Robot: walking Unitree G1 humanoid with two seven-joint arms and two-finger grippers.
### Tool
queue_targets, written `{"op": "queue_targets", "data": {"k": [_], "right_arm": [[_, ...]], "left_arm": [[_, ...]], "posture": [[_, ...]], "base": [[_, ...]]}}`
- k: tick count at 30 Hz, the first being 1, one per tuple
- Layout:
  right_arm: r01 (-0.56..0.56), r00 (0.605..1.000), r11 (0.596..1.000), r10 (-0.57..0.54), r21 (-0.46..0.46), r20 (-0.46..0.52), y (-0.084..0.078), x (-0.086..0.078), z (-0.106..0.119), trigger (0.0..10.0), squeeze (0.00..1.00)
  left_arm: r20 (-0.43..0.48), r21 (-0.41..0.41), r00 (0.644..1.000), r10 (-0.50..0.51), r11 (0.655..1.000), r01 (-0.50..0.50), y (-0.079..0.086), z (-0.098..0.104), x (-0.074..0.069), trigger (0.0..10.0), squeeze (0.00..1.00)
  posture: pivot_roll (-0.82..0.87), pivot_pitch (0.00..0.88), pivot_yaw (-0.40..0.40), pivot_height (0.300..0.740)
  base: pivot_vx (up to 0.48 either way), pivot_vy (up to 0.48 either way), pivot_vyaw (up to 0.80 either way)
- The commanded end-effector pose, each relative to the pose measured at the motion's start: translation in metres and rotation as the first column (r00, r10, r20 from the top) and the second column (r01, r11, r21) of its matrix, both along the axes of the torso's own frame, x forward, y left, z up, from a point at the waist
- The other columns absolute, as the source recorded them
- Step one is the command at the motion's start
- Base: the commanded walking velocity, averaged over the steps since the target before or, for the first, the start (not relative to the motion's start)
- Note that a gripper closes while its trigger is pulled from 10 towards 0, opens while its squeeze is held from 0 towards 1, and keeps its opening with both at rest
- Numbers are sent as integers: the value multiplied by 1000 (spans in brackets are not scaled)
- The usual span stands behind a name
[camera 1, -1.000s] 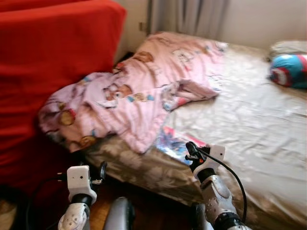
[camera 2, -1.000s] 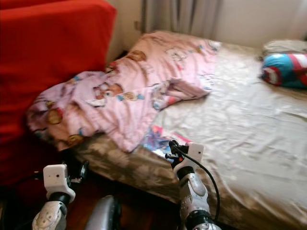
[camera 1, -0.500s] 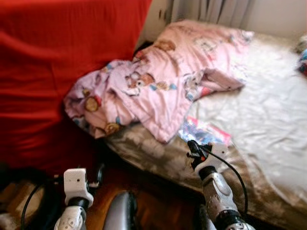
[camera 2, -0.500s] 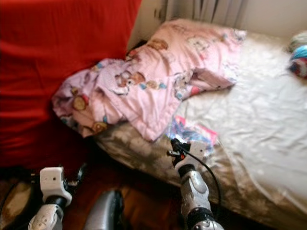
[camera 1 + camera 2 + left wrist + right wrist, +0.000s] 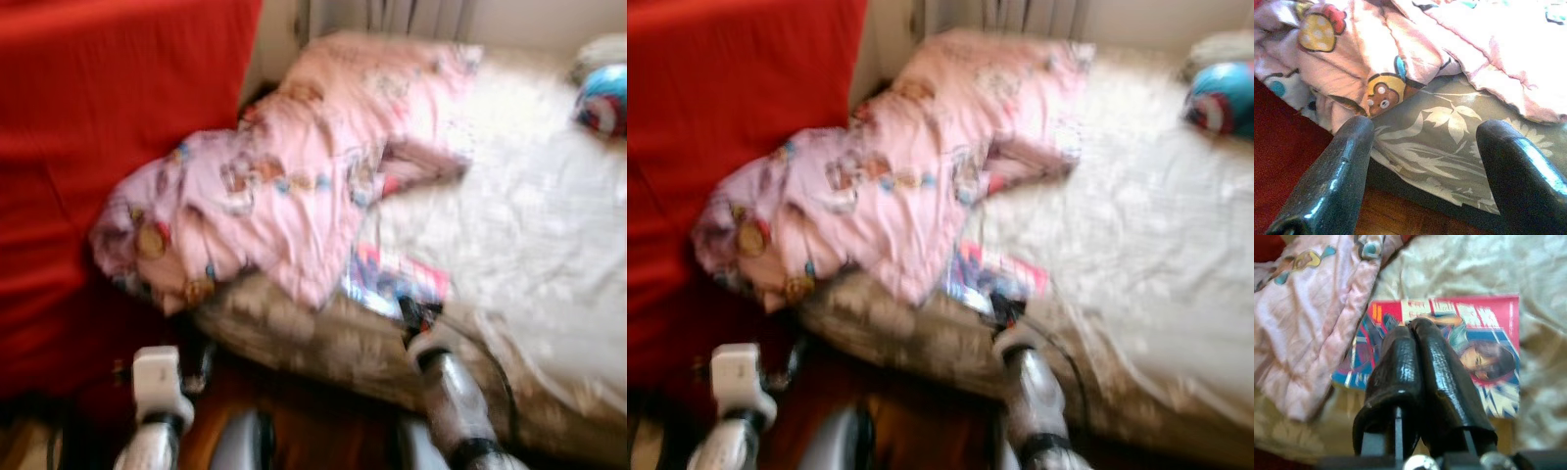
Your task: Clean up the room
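A colourful magazine (image 5: 397, 282) with a pink and blue cover (image 5: 1484, 347) lies near the bed's front edge, partly under the pink cartoon-print blanket (image 5: 294, 176). My right gripper (image 5: 416, 315) is shut with nothing held, its fingers (image 5: 1415, 367) pressed together just above the magazine. The left gripper (image 5: 191, 357) hangs low by the bed's corner, open, its fingers (image 5: 1337, 171) pointing at the blanket's hanging edge (image 5: 1376, 63) and the leaf-patterned sheet (image 5: 1449, 132).
A red sofa (image 5: 108, 127) stands left of the bed (image 5: 519, 225). A blue round cushion (image 5: 602, 98) lies at the bed's far right. Wooden floor (image 5: 313, 431) runs below the mattress. The eye views are blurred.
The head camera has swung, shifting the scene and blurring it. My right gripper has moved down toward the magazine on the bed's edge.
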State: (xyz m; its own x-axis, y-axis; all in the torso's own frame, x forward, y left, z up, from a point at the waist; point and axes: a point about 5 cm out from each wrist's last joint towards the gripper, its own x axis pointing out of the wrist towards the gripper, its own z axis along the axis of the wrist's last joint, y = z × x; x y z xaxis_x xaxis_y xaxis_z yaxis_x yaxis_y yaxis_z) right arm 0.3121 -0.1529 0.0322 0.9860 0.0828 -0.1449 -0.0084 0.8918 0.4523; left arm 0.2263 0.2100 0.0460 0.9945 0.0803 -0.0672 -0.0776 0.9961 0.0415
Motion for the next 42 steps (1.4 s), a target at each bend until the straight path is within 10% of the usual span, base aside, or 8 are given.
{"op": "queue_targets", "data": {"k": [1, 20, 33, 34, 39, 40, 41, 42], "right_arm": [[-3, 1000, 1000, 3, -2, 6, 6, 0, 0, 10000, 0], [-33, 995, 999, 32, -15, -93, 14, -1, -10, 10000, 0], [271, 960, 946, -254, 175, -117, -18, 7, -3, 10000, 0], [303, 952, 931, -287, 203, -103, -23, 8, 1, 10000, 1000], [315, 949, 925, -306, 212, -75, -25, 11, 6, 10000, 1000], [312, 950, 926, -304, 211, -72, -25, 11, 6, 10000, 275], [315, 949, 925, -307, 214, -70, -24, 9, 4, 10000, 0], [319, 948, 923, -310, 215, -75, -24, 7, 2, 10000, 0]], "left_arm": [[-13, -8, 1000, 16, 1000, -16, 4, -2, -4, 10000, 0], [-24, 1, 1000, 10, 1000, -10, 3, -2, -14, 10000, 0], [-75, 31, 997, 1, 1000, 1, 8, -2, -45, 10000, 0], [-82, 33, 997, 6, 999, -3, 9, -2, -49, 10000, 0], [-103, 34, 995, 6, 999, -3, 10, -4, -56, 10000, 0], [-107, 34, 994, 3, 999, 0, 9, -4, -56, 10000, 0], [-111, 34, 994, -1, 999, 5, 7, -4, -56, 10000, 0], [-113, 34, 994, -4, 999, 8, 7, -4, -56, 10000, 0]], "posture": [[129, 155, -4, 589], [148, 194, 6, 589], [218, 303, 41, 589], [216, 308, 41, 589], [208, 317, 47, 589], [208, 321, 49, 589], [208, 327, 54, 589], [208, 328, 55, 589]], "base": [[341, 0, 0], [51, 0, 0], [0, 0, 0], [0, 0, 0], [0, 0, 0], [0, 0, 0], [0, 0, 0], [0, 0, 0]]}}
